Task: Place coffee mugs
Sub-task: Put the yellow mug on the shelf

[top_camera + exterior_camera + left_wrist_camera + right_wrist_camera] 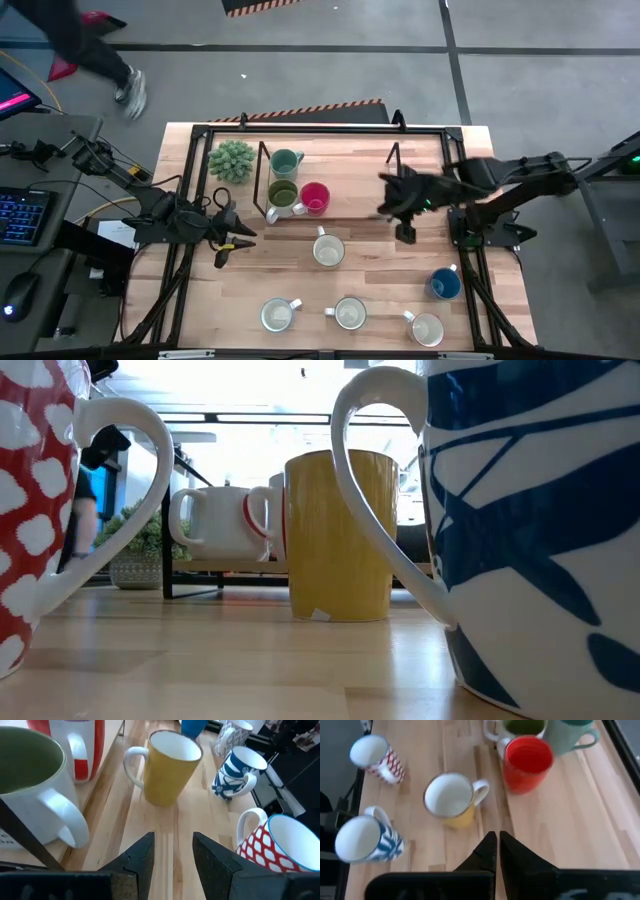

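Note:
Several coffee mugs stand upright on their bases on the wooden table (200, 300). The teal-green mug (286, 162), the olive-green mug (283, 195) and the red mug (315, 198) are grouped at the far left. The yellow-walled mug (328, 250) stands mid-table. The blue mug (445, 284) is at the right, and three white-lined mugs line the near edge (349, 314). My left gripper (228, 242) is open at the table's left, with nothing between its fingers (173, 855). My right gripper (388, 208) hangs shut and empty above the table's right half (498, 852).
A spiky green potted plant (232, 160) stands at the far left corner. A thin black frame (263, 185) stands beside the grouped mugs. In the low view, a red-dotted mug (30, 510) and a blue-patterned mug (540, 530) stand close by the near edge.

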### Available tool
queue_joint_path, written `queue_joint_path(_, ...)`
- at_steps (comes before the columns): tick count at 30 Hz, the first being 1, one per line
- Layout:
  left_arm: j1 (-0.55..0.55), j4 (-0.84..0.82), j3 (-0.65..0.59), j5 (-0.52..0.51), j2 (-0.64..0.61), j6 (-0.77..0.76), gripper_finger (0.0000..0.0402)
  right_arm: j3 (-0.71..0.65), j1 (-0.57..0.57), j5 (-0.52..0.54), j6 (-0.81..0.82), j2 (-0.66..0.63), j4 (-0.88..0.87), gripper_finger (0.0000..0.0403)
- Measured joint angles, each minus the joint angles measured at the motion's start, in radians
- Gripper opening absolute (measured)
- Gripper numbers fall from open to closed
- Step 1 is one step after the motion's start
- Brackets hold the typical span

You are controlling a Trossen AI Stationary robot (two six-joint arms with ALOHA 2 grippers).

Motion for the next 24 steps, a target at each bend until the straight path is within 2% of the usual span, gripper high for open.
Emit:
queue_joint_path(4, 0.0, 0.03, 0.0, -0.002, 0.0, 0.001, 0.0121, -0.213, 0.056, 0.043, 0.083, -0.142, 0.17, 0.0)
queue_joint_path(9, 0.0, 0.045, 0.0, -0.003, 0.0, 0.0, 0.0121, -0.472, 0.116, 0.013, 0.106, -0.311, 0.488, 0.0)
queue_joint_path(13, 0.0, 0.045, 0.0, -0.005, 0.0, 0.0, 0.0121, -0.65, 0.144, 0.006, 0.106, -0.386, 0.747, 0.0)
queue_joint_path(17, 0.0, 0.046, 0.0, -0.015, 0.0, -0.019, 0.0121, -0.807, 0.148, -0.081, 0.088, -0.381, 1.042, 0.0)
queue_joint_path(19, 0.0, 0.05, 0.0, -0.023, 0.0, -0.024, 0.0121, -0.872, 0.148, -0.09, 0.114, -0.351, 1.169, 0.0)
queue_joint_path(21, 0.0, 0.066, 0.0, -0.047, 0.0, -0.025, 0.0121, -0.909, 0.147, -0.083, 0.175, -0.311, 1.245, 0.0)
queue_joint_path(24, 0.0, 0.095, 0.0, -0.088, 0.0, -0.024, 0.0121, -0.9, 0.144, -0.067, 0.217, -0.242, 1.251, 0.0)
